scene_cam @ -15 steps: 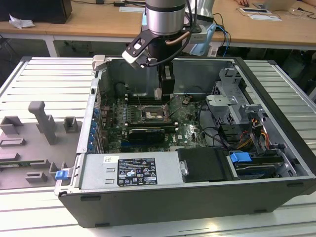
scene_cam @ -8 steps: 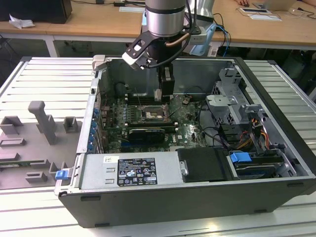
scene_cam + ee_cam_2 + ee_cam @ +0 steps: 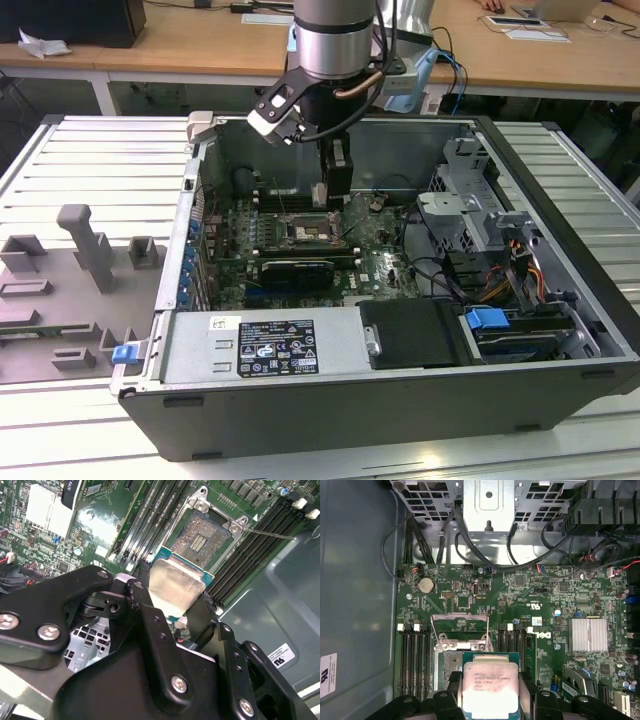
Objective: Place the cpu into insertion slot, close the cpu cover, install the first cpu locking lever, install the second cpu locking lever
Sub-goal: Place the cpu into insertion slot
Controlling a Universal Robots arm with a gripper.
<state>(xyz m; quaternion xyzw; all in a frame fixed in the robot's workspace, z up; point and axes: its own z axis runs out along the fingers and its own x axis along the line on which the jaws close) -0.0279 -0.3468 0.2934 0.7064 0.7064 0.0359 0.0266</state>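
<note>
The end effector [image 3: 175,594] was pinching the cpu [image 3: 174,580] by two opposite edges. Its black fingers [image 3: 144,592] were drawn in only as far as the chip's width, and the silvery metal top lay bare between them. In the first wrist view the end effector [image 3: 490,697] gripped the cpu [image 3: 490,682] the same way, with the chip's green border showing around the metal lid.

The cpu hung above the insertion slot [image 3: 200,537] and was not seated. The slot's field of contacts was uncovered, and in the first wrist view the chip overlapped the near part of the insertion slot [image 3: 449,662]. The cpu cover [image 3: 460,626] stood swung up at the slot's far edge, its square opening showing board behind it. A thin locking lever [image 3: 270,533] stuck out free beside the slot.

Rows of dark memory slots [image 3: 415,655] flanked the socket on the green motherboard [image 3: 520,592], and a finned heatsink [image 3: 589,635] sat further off.

In the exterior view the end effector [image 3: 336,188] reached down into the open computer case [image 3: 560,200], just over the insertion slot [image 3: 312,232]. The case lay on a ribbed metal tabletop [image 3: 90,150].
</note>
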